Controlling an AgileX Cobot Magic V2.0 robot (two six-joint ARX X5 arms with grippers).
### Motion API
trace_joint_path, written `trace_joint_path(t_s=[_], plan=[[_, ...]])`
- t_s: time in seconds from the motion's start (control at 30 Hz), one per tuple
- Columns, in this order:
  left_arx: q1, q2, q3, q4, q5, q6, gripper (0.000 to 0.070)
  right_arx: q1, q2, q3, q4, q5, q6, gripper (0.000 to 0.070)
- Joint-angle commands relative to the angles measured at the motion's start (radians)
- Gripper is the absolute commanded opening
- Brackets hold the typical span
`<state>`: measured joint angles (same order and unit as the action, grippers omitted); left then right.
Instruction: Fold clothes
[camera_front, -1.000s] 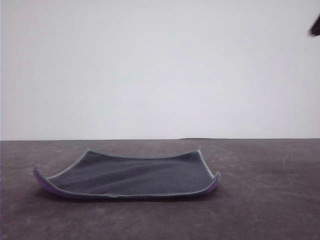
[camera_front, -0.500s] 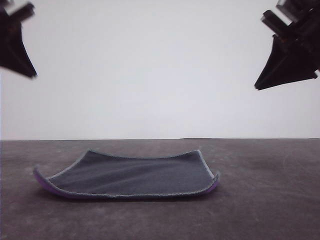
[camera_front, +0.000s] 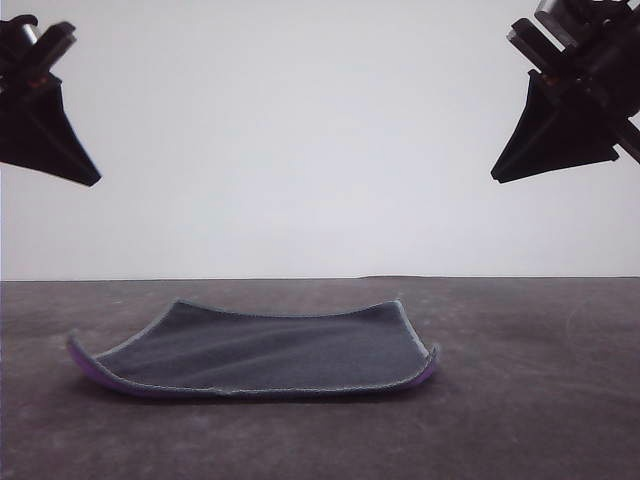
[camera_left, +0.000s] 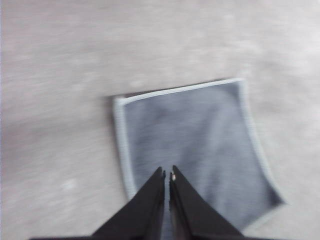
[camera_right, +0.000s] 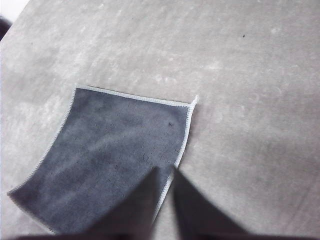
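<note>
The cloth (camera_front: 262, 350) lies flat, low and centre-left in the front view, below my two high, near-closed, empty pincers, left (camera_front: 88, 178) nearer than right (camera_front: 500, 175).

cloth (camera_left: 200, 150) blurred, finger-occluded; left hand (camera_front: 92, 180) cut off; right hand (camera_front: 497, 177) likewise

The small square dark grey soft cloth (camera_front: 262, 352) lies flat on the grey counter (camera_front: 540, 400), left of centre. The left gripper (camera_front: 88, 180) and right gripper (camera_front: 498, 176) hang above, either side.
</note>
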<state>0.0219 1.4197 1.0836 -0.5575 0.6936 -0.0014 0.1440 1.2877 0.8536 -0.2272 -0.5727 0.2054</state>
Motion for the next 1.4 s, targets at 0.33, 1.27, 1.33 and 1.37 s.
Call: trace_joint_path(t_s=[0.33, 1.27, 1.33, 1.37], plan=[[-0.004, 0.011, 0.018, 0.004, 0.022, -0.03, 0.0476, 0.006, 0.012, 0.014, 0.021, -0.005, -0.033, 0.0633], [-0.063, 0.482, 0.024, 0.436, 0.025, -0.175, 0.0472, 0.07, 0.61, 0.335, 0.183, -0.089, 0.046, 0.0615], [-0.063, 0.498, 0.024, 0.456, 0.025, -0.18, 0.0472, 0.075, 0.629, 0.342, 0.188, -0.089, 0.049, 0.0615], [-0.063, 0.503, 0.024, 0.466, 0.025, -0.181, 0.0471, 0.079, 0.637, 0.342, 0.191, -0.089, 0.05, 0.0615]])
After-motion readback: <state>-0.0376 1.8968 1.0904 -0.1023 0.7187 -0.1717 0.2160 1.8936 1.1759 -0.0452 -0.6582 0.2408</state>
